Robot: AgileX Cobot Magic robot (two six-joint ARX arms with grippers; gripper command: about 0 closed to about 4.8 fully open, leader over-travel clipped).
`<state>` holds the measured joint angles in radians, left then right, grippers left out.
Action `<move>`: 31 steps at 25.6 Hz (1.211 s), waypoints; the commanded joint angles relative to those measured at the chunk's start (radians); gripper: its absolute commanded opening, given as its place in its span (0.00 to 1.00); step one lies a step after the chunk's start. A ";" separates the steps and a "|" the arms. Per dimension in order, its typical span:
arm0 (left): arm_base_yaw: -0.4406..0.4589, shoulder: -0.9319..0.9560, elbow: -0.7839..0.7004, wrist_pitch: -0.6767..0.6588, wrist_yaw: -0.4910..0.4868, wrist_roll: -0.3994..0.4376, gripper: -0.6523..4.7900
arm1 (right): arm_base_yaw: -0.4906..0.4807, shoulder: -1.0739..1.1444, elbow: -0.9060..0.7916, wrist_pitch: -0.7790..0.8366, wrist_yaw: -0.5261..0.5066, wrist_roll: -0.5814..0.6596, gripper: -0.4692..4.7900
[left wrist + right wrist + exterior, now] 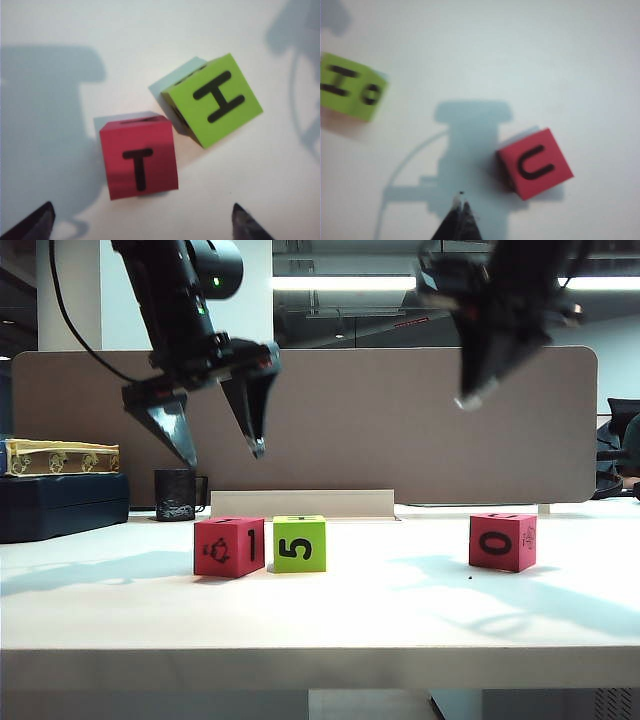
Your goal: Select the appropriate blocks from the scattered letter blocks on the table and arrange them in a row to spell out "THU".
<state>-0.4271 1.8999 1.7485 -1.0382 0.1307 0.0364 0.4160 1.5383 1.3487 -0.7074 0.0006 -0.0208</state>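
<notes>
On the white table [330, 620] a pinkish-red block [229, 546] and a lime-green block [299, 543] stand side by side at the left. From above, the red one [138, 156] shows a T and the green one [212, 100], turned askew, an H. A second pinkish-red block [502, 540] stands apart at the right; its top shows a U [535, 162]. My left gripper [222, 448] hangs open high above the pair, its fingertips [41, 220] wide apart and empty. My right gripper [470, 400] is shut and empty, raised above the U block.
A beige partition [400, 420] closes off the back of the table, with a pale low strip [303, 504] at its foot. A dark cup [175, 494] and a dark box with a yellowish tray [60, 457] sit at the back left.
</notes>
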 commanded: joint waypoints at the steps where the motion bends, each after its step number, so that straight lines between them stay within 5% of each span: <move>1: -0.001 -0.060 0.007 0.005 0.005 0.020 1.00 | -0.038 0.042 0.003 0.007 -0.003 -0.003 0.08; 5: -0.001 -0.119 0.016 0.007 0.005 0.020 1.00 | -0.055 0.077 0.003 0.024 -0.002 -0.003 0.08; 11: -0.001 -0.249 0.026 0.006 0.171 0.018 0.50 | -0.068 0.093 0.003 0.119 0.000 -0.008 0.08; 15: -0.001 -0.291 0.026 0.006 0.177 0.019 0.27 | -0.090 0.105 0.003 0.111 0.001 -0.010 0.08; 23: -0.003 -0.344 0.026 -0.016 0.249 0.020 0.11 | -0.162 0.158 0.003 0.076 0.001 -0.010 0.08; 29: -0.045 -0.380 0.027 -0.017 0.274 0.042 0.11 | -0.175 0.192 0.003 0.053 -0.003 -0.011 0.09; 31: -0.051 -0.385 0.027 -0.010 0.277 0.042 0.11 | -0.175 0.208 0.003 0.049 -0.003 -0.011 0.26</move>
<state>-0.4786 1.5211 1.7729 -1.0584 0.4007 0.0742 0.2401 1.7412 1.3491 -0.6559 -0.0006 -0.0284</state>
